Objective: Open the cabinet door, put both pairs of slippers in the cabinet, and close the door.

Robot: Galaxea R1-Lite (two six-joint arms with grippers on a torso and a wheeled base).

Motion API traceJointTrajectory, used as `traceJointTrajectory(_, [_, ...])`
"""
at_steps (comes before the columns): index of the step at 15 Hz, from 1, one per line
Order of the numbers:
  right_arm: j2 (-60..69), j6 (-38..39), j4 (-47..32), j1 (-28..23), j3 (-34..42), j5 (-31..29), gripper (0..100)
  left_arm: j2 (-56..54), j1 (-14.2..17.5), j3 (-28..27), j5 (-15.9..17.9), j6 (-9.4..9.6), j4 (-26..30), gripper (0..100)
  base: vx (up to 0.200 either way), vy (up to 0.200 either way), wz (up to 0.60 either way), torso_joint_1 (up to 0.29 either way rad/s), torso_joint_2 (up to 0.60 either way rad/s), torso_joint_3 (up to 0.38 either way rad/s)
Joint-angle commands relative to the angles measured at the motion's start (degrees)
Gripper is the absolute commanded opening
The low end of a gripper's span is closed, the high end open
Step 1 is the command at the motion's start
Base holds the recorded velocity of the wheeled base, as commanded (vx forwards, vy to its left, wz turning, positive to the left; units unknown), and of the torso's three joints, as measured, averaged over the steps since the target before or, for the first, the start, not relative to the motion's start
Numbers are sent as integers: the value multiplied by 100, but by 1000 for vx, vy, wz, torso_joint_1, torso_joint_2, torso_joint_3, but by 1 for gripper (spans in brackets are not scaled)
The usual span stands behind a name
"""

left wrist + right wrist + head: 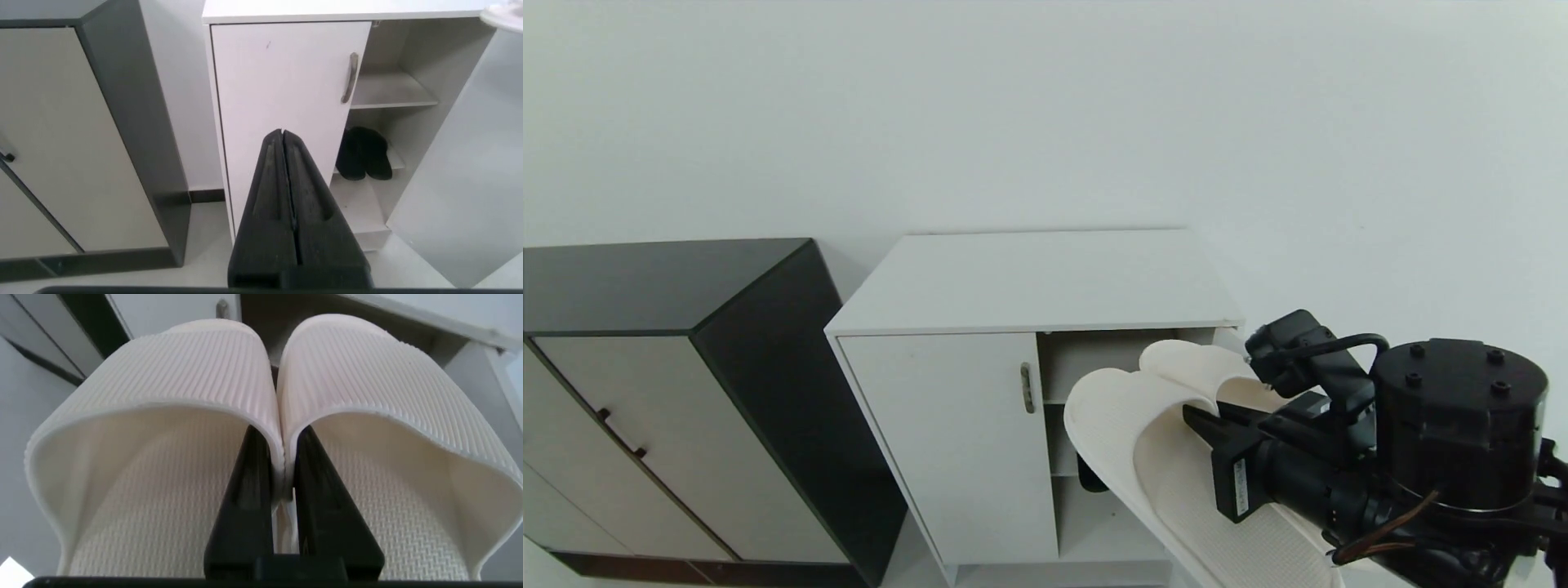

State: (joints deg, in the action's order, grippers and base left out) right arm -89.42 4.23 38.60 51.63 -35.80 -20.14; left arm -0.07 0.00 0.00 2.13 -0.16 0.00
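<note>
Right hand (1199,418) is clamped on the white slippers (1127,425). It pinches the two uppers together where their inner edges meet, so the pair fans out to either side of the fingers. I have them held up in front of the white cabinet (1029,278), toes pointing at its open right half, about level with the top shelf (392,90) and not yet inside. The black slippers (364,155) already sit on the middle shelf, toward the divider. The right door (458,188) stands swung wide, while the left door (947,441) is shut, its handle (1027,388) by the opening. My left hand (282,139) is closed on nothing, hanging low in front of that shut door.

My main worry is the grip. It catches only a thin fold of soft material, so a jolt or a brush against the frame could pull one slipper free and drop it on the floor. Spread like this, the pair looks wide for the opening; I judge it could snag on the divider edge or under the cabinet top if I push straight in. Going for the middle shelf risks shoving the black pair. A dark cabinet (768,367) stands just to the left, close enough to crowd my left arm.
</note>
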Motion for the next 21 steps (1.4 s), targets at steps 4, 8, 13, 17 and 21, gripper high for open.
traceJointTrajectory(4, [-85,-142,113,23,161,10,0,7,0,0,-2,-2,0,0,0,0,0,0,0,0])
traceJointTrajectory(8, [-93,-142,113,84,170,10,0,7,0,0,-2,-2,0,0,0,0,0,0,0,0])
traceJointTrajectory(13, [-76,-133,157,181,197,10,0,7,0,0,-2,7,0,0,0,0,0,-129,304,178])
traceJointTrajectory(17, [-102,-124,157,181,197,10,0,7,0,0,-2,-2,0,0,0,0,0,-210,529,310])
traceJointTrajectory(21, [-111,-124,157,181,205,19,0,7,0,0,-2,-2,0,0,0,0,0,-194,511,312])
